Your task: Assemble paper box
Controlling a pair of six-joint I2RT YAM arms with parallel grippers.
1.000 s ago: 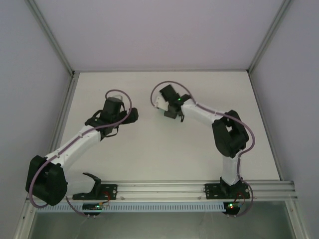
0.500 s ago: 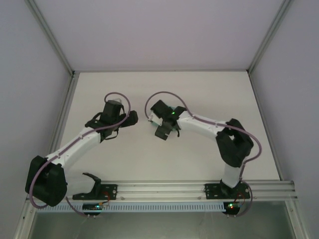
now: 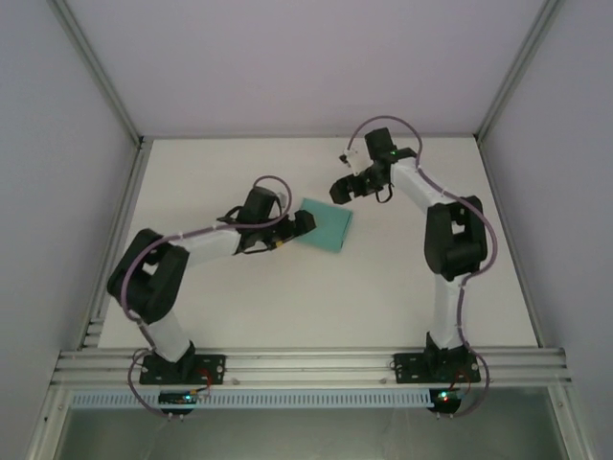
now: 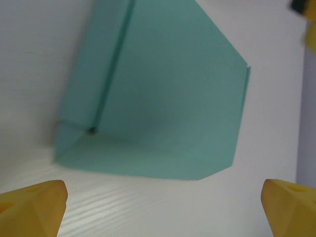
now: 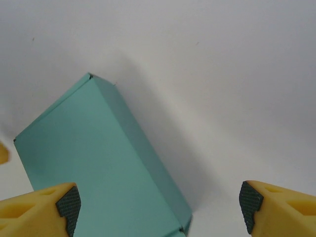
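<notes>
The teal paper box [image 3: 326, 227] is lying on the white desk [image 3: 383, 287], roughly mid-desk. The left claw [image 3: 301, 224] is open above its left edge. The right claw [image 3: 339, 189] hangs just beyond the box's far right corner, looks like it's not touching.

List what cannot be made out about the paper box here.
- Top external: the paper box is too small to show flaps or seams; the left gripper covers part of its left edge.
- Left wrist: blurred, with the box's far end cut off by the top edge.
- Right wrist: its near end is cut off by the bottom edge.
</notes>
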